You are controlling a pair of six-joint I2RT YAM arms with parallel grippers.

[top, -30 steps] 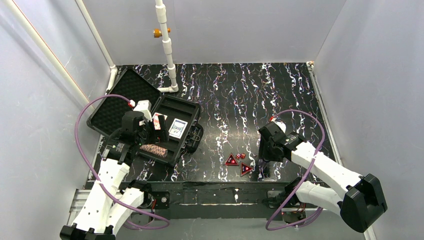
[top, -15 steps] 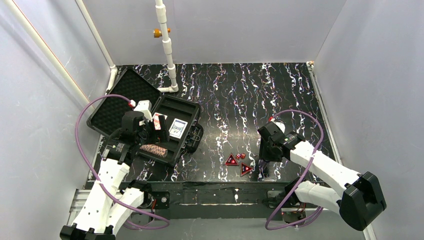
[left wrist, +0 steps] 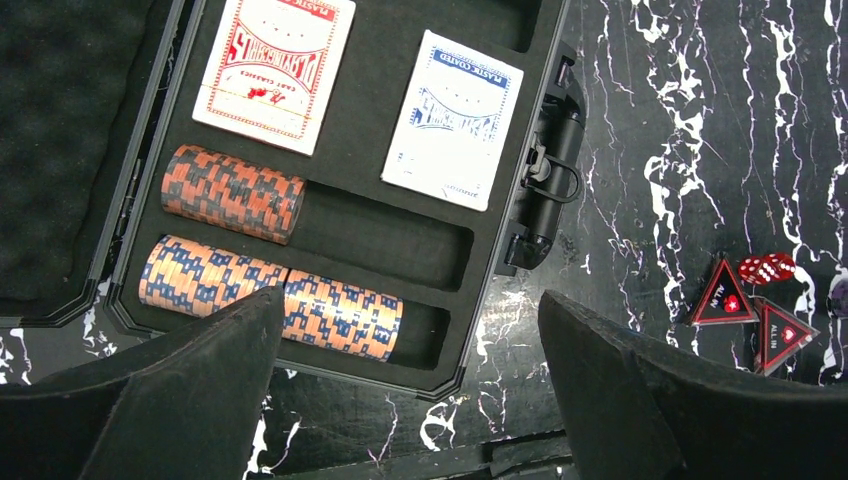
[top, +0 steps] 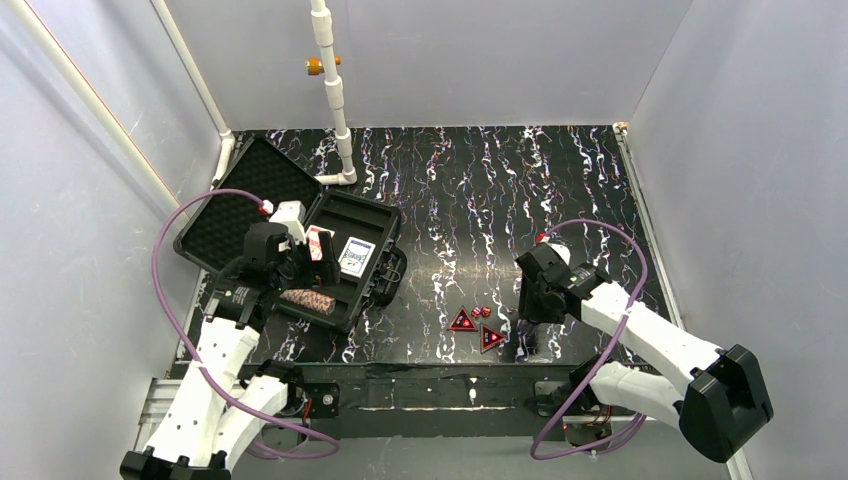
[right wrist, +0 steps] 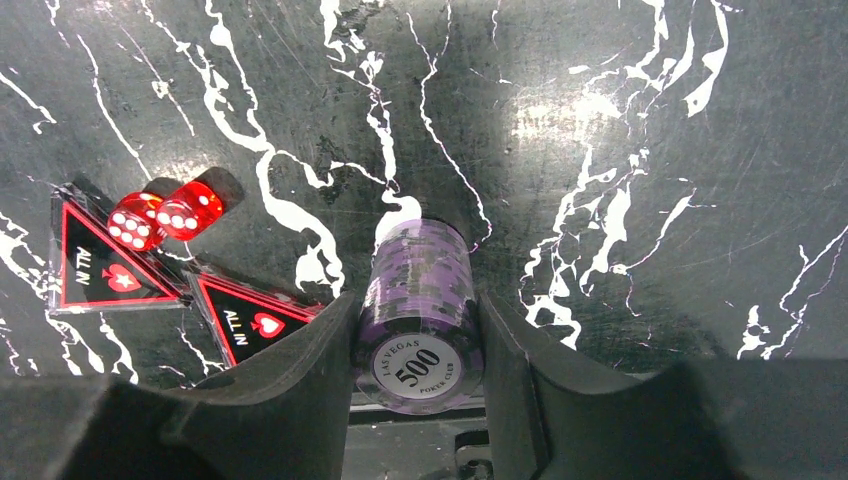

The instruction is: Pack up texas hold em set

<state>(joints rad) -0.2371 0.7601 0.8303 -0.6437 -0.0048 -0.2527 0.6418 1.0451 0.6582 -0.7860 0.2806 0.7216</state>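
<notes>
Both right fingers (right wrist: pixel 300 380) flank the purple chip stack (right wrist: pixel 418 300), seemingly touching it

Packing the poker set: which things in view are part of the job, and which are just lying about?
Job: black case holding red deck, blue deck, orange chip stacks; purple chip stack, red triangles, red dice out on the table.
Lying about: white pipe with orange fitting, at the back.

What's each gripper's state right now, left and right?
Left gripper: open, holding nothing, above the open case.
Right gripper: closed on the purple chip stack, a finger against each side.
</notes>
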